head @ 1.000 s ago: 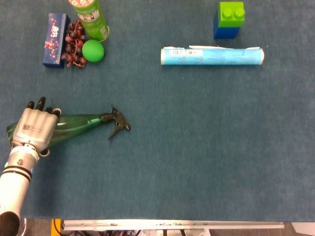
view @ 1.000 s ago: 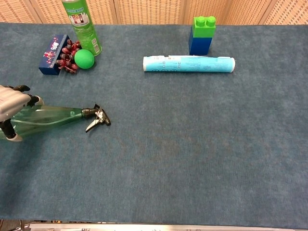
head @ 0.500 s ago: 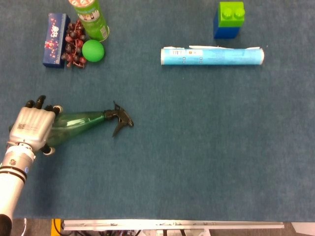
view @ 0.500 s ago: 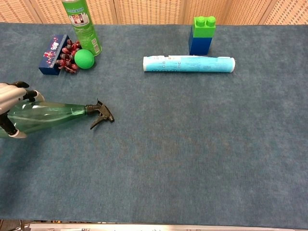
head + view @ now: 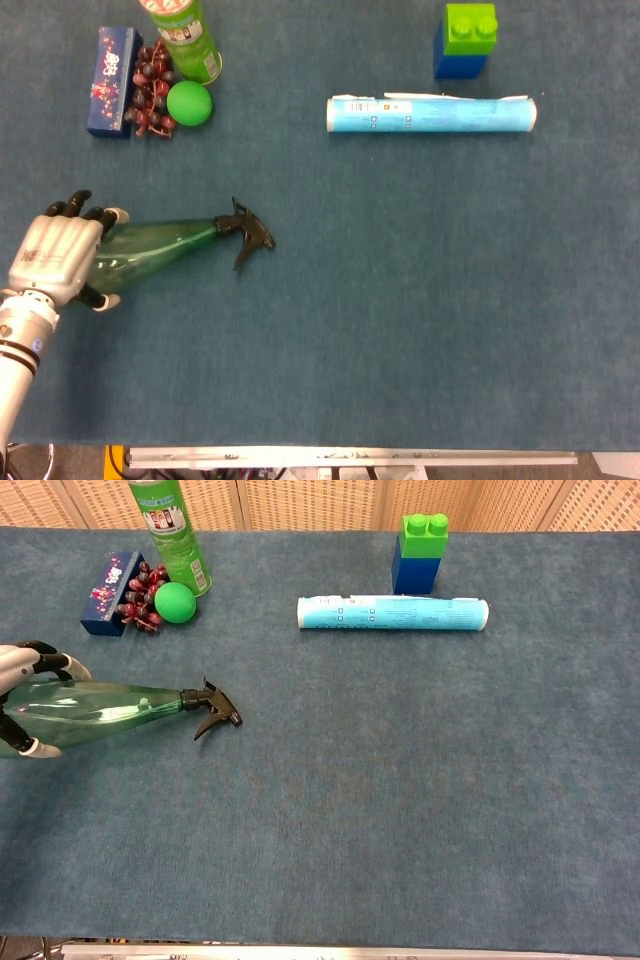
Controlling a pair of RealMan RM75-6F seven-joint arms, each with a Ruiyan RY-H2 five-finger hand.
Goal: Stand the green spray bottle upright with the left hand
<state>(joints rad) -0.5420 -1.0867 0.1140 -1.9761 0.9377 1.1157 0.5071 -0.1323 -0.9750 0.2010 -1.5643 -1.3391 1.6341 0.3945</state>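
Your left hand (image 5: 58, 262) sits at the far left edge of the table (image 5: 400, 330), fingers (image 5: 88, 212) curled over the fat base end of the green spray bottle (image 5: 150, 252), thumb underneath on the near side, so you are grasping it around the body. The chest view shows the same grip, with only part of the hand (image 5: 50, 661) inside the frame. Your right hand appears in neither view.

The bottle is not upright. Its long axis runs left to right, base in your hand, neck and black trigger head (image 5: 250, 232) pointing right and slightly toward the far side. The pictures do not show whether the head touches the cloth.

In the far left corner you have one dark blue box (image 5: 111, 66), one bunch of red grapes (image 5: 148, 92) just beside it, one green ball (image 5: 189, 103) and one green can (image 5: 184, 34) standing upright. Further right lies one light blue tube (image 5: 430, 113) on its side, and beyond it one block stack (image 5: 465, 40), green on blue.
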